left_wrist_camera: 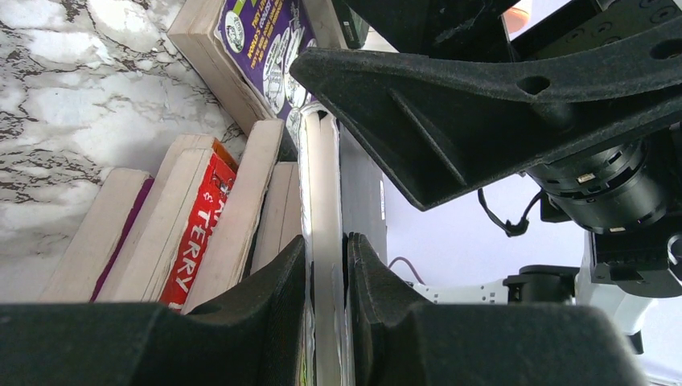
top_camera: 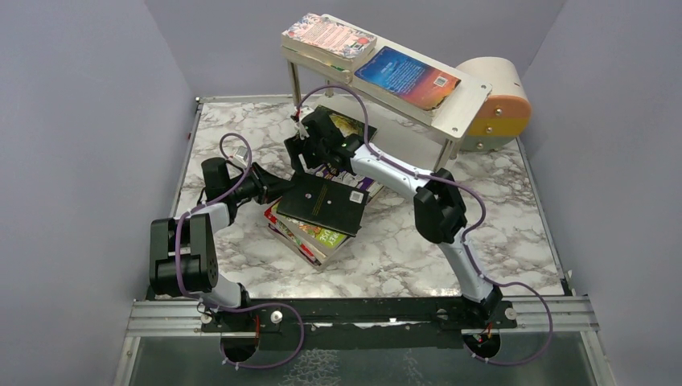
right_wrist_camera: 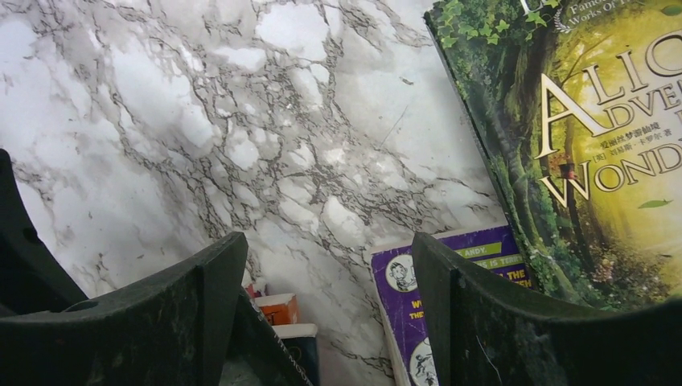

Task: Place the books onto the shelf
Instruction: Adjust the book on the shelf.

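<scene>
The right arm [top_camera: 402, 173] hides part of the book pile [top_camera: 310, 233] on the marble table [top_camera: 482, 241], grey walls [top_camera: 80, 161] around. The left gripper [left_wrist_camera: 328, 251], reaching low, clamps the black book [top_camera: 323, 205] above the pile; the right gripper [right_wrist_camera: 330, 265] hangs over it, jaws apart, empty. Two books [top_camera: 408, 76] lie atop the shelf [top_camera: 473, 102].

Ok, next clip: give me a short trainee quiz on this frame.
1. True or false: the right gripper holds a book.
2. On the shelf, beside the patterned book, lies a book coloured: A blue, B red, C orange.
3. Fill in: the left gripper is shut on the ___ book.
Key: 1 false; 2 A, blue book; 3 black book.
</scene>
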`<state>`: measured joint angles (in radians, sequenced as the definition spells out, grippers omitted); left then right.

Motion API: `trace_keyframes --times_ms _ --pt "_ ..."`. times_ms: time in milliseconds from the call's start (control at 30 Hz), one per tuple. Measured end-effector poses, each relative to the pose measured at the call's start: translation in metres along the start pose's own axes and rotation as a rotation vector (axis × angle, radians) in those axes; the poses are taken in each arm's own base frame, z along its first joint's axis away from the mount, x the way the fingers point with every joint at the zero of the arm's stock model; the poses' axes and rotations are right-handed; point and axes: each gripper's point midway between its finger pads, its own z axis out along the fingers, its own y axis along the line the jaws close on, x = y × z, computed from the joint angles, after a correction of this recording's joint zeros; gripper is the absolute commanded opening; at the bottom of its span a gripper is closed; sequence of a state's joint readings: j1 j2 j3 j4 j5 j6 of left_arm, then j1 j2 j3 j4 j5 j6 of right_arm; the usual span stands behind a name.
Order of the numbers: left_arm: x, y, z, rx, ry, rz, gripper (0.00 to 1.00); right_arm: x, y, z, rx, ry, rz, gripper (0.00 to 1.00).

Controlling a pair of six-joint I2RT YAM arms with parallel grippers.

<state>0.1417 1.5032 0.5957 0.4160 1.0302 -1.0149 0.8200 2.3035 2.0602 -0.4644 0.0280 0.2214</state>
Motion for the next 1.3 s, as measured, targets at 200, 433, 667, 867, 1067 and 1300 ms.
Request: trace_keyframes --times_ms 200,433,667,867,1067,1300 --pt "0.000 0.000 0.000 0.001 0.002 0.000 0.00 0.000 0.000 0.006 -0.011 -0.007 0.021 0.74" --pt "0.001 0.001 -0.001 0.000 0.002 0.000 0.00 0.001 -0.004 0.017 -0.009 -0.015 0.058 0.74" --pt "0.001 0.001 -0.001 0.001 0.004 0.000 0.00 0.002 -0.009 0.030 -0.004 -0.025 0.093 0.74" --pt "0.001 0.001 -0.001 0.001 0.004 0.002 0.00 0.003 -0.013 0.037 0.000 -0.036 0.118 0.74" --pt "0.001 0.001 -0.001 0.001 0.004 0.002 0.00 0.000 -0.018 0.040 0.016 -0.056 0.126 0.74" --pt "0.001 0.001 -0.001 0.002 0.004 0.002 0.00 -0.003 -0.026 0.046 0.046 -0.086 0.131 0.74"
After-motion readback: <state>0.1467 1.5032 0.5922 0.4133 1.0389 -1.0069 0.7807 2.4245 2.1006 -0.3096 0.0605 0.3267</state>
